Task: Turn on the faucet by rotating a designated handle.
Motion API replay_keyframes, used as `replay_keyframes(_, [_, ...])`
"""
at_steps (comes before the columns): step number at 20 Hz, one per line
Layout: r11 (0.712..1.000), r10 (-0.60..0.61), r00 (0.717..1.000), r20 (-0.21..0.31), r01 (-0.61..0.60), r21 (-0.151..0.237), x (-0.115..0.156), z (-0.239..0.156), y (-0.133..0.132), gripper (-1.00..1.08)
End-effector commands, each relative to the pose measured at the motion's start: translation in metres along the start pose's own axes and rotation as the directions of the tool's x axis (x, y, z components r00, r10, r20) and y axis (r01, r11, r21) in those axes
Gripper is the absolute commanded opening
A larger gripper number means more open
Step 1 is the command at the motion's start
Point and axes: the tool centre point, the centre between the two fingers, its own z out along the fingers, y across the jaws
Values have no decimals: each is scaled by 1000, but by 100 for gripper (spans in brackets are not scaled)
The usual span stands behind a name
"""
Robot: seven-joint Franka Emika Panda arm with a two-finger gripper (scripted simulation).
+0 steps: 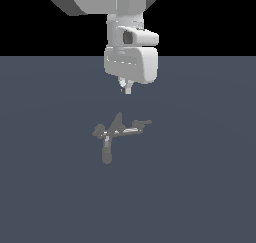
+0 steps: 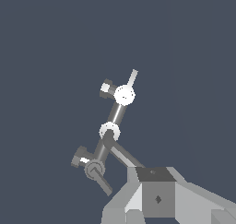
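Observation:
The faucet is a small dull grey fixture on the dark floor, with a pointed fin and a thick spout tube running toward the camera. The handle is the longer thin arm with a pale streak, reaching toward the exterior view's right and ending in a short crossbar. A stubby knob sticks out the other side. My gripper hangs above the fin, clear of it, fingers together and holding nothing. In the wrist view the faucet and handle lie beyond my gripper.
The white robot arm comes down from the top of the exterior view. A flat dark blue-grey floor surrounds the faucet on all sides.

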Motion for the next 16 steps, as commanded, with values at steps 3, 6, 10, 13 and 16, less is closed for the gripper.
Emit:
replay_keyframes(3, [995,96,995,-1,-96,-2,21,31,-12,-100])
replay_keyframes(6, [987,160,987,-1,-160,-4,36,52,-18,-100])
replay_keyframes(10, [970,245,970,-2,-245,-7,56,80,-26,-100])
replay_keyframes(13, [954,298,955,-2,-298,-8,70,98,-29,-100])
replay_keyframes(16, [940,342,940,-2,-342,-9,82,112,-32,-100])
